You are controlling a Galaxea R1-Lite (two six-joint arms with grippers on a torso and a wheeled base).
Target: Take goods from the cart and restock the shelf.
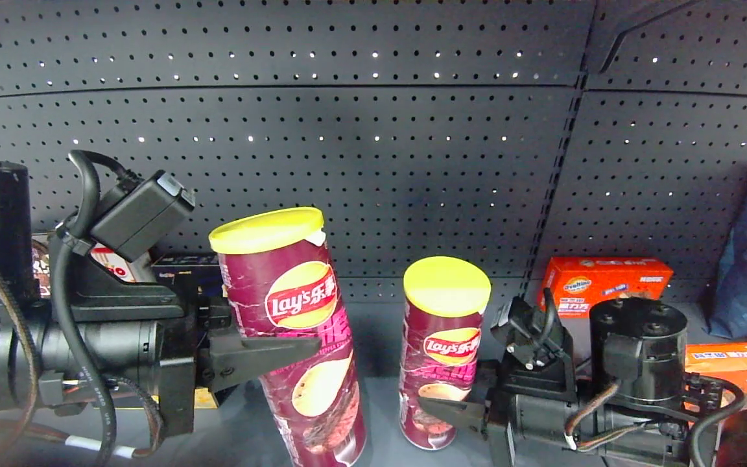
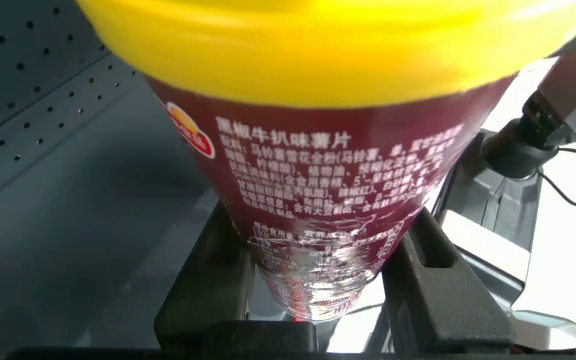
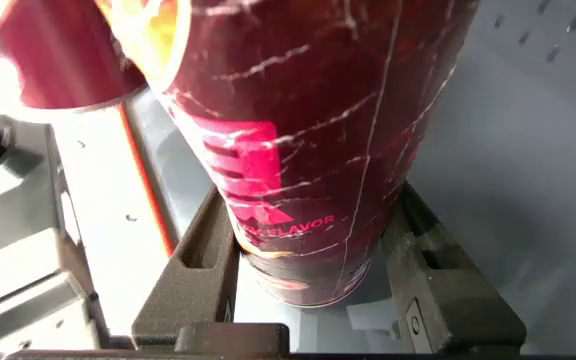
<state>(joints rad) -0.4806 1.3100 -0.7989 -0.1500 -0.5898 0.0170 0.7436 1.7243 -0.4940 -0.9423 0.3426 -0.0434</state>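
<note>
Your left fingers [image 1: 257, 353] pinch a tilted chip can [image 1: 289, 324] around its middle. Your right fingers [image 1: 445, 410] pinch an upright chip can [image 1: 441, 344] low down. Both cans are over the shelf [image 1: 380, 350], left of the orange box [image 1: 607, 282], the tilted one farther from it.

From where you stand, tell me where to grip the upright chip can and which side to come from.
Grip the upright can on its round lower body, below the yellow lid, coming in level from the robot's right. It stands straight on the shelf, so its curved sides fit between the jaws, as the right gripper straddles it now. The tilted can crowds its left.
</note>
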